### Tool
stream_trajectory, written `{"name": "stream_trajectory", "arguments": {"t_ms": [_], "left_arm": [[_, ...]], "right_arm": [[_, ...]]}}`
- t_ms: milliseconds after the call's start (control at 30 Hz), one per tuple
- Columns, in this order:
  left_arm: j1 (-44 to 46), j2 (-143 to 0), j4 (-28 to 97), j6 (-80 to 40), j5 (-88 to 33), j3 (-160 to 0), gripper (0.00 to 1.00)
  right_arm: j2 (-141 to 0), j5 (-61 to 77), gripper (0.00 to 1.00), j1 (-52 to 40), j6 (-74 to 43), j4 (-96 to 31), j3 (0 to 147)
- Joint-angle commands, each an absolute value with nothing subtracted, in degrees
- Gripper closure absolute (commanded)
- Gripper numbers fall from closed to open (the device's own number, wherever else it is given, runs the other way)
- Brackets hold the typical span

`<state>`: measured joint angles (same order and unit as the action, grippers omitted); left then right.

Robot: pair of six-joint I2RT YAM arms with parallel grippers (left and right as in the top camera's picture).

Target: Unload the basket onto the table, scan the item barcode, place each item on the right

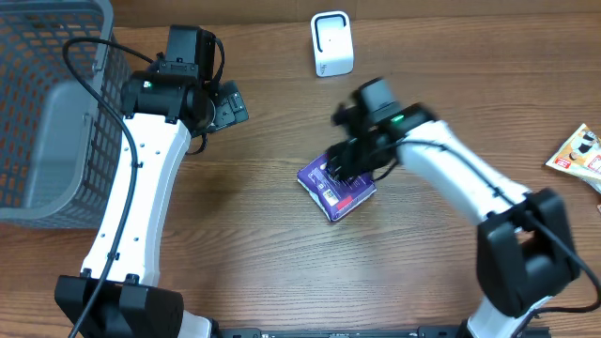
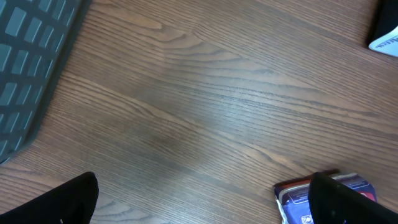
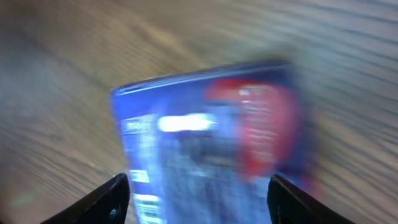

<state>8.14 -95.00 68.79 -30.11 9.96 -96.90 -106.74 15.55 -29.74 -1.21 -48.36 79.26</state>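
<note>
Right tool (image 3: 199,193): dark fingers spread at both sides of flat, glossy purple package (image 1: 336,195); gripping or not, cannot tell through the blur. Lying near the middle of wood-grain counter (image 1: 272,249). Left tool (image 2: 205,202) wide open, empty. Farther out, rounded white scanner (image 1: 331,43), grey mesh basket (image 1: 38,113).

Wooden table (image 1: 263,216) with grey basket (image 1: 28,56), white scanner (image 1: 331,43), purple package (image 1: 343,199), snack packet (image 1: 577,152).
</note>
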Motion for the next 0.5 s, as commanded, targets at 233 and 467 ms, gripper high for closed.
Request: {"name": "stream_trajectory", "arguments": {"t_ms": [233,467], "left_arm": [[7.9,-95.35,68.75,-31.31,10.92,-97.17,0.0],[7.9,-95.35,68.77,-31.31,10.92,-97.17,0.0]], "right_arm": [[-106.96,-16.36,0.61,-46.35,-4.97,-48.1,79.24],[-107.18,-8.38,0.96,-50.19,-6.0,-46.33,78.94]]}}
